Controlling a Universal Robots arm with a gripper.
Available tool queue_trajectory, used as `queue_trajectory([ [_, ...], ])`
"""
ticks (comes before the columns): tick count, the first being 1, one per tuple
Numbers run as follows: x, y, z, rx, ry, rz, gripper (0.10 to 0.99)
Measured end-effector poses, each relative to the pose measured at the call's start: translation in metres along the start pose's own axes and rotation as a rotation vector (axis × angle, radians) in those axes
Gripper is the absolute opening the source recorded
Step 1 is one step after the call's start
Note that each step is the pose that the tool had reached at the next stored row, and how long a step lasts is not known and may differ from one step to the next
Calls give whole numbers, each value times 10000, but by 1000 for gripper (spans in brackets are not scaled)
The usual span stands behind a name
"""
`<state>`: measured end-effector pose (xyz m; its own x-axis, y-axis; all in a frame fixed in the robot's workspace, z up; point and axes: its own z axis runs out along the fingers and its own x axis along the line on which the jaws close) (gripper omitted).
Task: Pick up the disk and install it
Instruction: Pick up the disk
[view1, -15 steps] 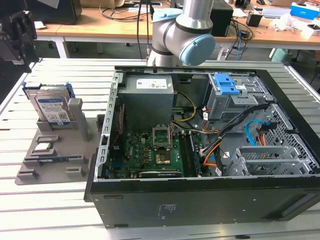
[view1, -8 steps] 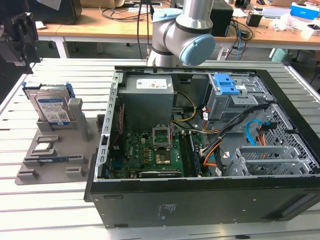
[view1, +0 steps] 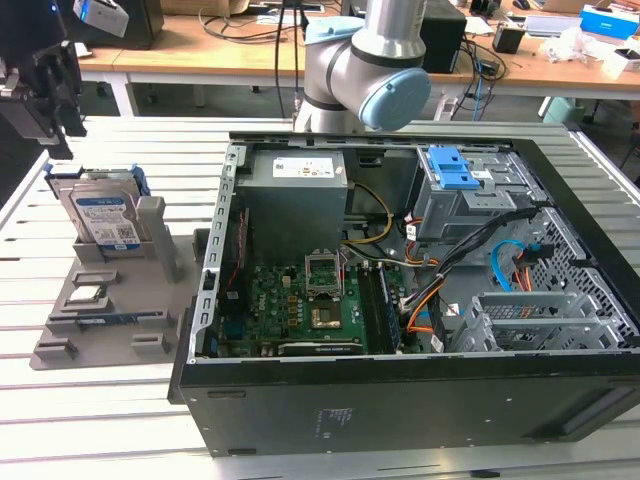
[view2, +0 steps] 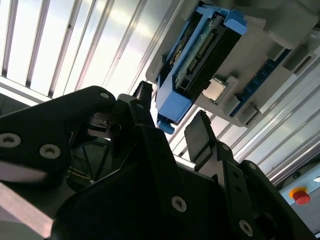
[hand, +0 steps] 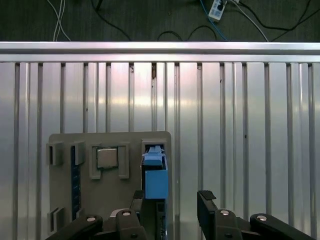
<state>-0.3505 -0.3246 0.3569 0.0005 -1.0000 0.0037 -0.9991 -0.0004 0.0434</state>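
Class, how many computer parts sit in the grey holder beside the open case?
3. The disk stands on edge at the holder's back in the exterior view; the square chip lies flat in front of it; the memory stick lies nearest the camera. More may be hidden.

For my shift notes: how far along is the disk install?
Nothing is done yet: the disk stands in its gray holder beside the open computer case. In hand: the open gripper hangs above the disk, not touching. Left: grasping and installing it.
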Motion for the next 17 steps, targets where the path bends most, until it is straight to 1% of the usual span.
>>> queue_trajectory([
  [2,24,-1,11,0,1,0,541],
  [4,78,-2,34,1,-1,-1,541],
  [7,119,-5,97,1,-1,-6,541],
  [10,121,-14,166,1,4,-19,541],
  [11,120,-19,195,1,22,-42,541],
  [14,118,-25,261,0,43,-103,541],
  [17,114,-36,337,2,46,-166,541],
])
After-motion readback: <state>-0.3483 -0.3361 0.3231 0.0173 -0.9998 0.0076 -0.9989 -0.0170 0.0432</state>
